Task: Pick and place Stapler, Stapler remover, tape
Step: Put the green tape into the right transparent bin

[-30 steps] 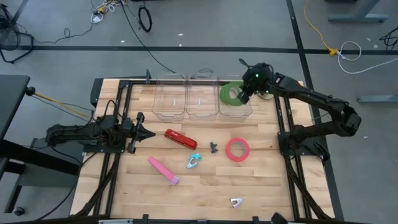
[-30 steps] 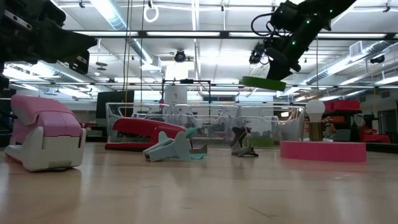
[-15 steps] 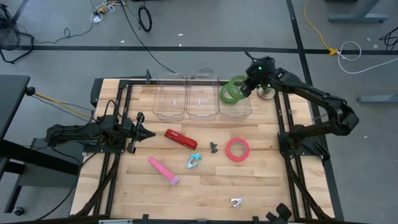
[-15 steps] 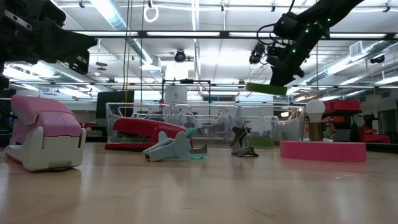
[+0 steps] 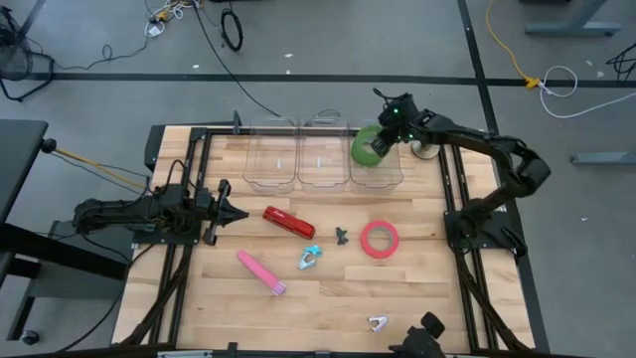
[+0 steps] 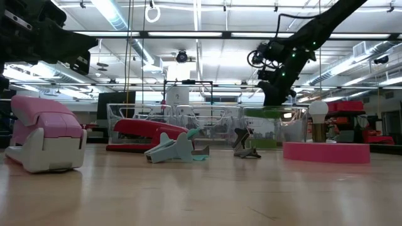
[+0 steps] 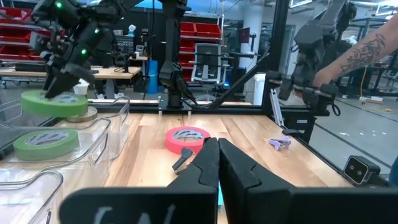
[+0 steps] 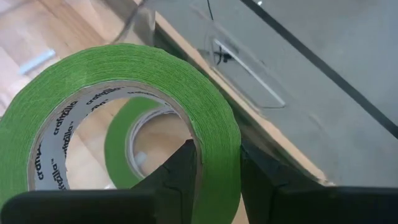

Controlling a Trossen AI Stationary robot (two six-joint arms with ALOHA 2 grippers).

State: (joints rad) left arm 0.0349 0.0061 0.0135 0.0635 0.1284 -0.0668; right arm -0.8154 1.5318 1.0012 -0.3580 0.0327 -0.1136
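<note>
Wide green roll of tape (image 8: 118,124) gripped through its wall by the right end effector (image 5: 390,129), fingers closed on it, hanging over the rightmost clear plastic bin (image 5: 383,181) at the far bench edge; a second green roll (image 7: 45,143) lies inside that bin. Red tape roll (image 5: 380,239) flat on the wooden bench (image 5: 328,308), well apart. Left end effector (image 5: 231,212) fully closed, empty, near the red stapler (image 5: 288,221).

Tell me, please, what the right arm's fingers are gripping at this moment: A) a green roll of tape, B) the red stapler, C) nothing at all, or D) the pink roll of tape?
A: the right gripper pinches the wall of a green roll of tape, one finger inside the ring and one outside, over the clear bin at the table's far edge.
</note>
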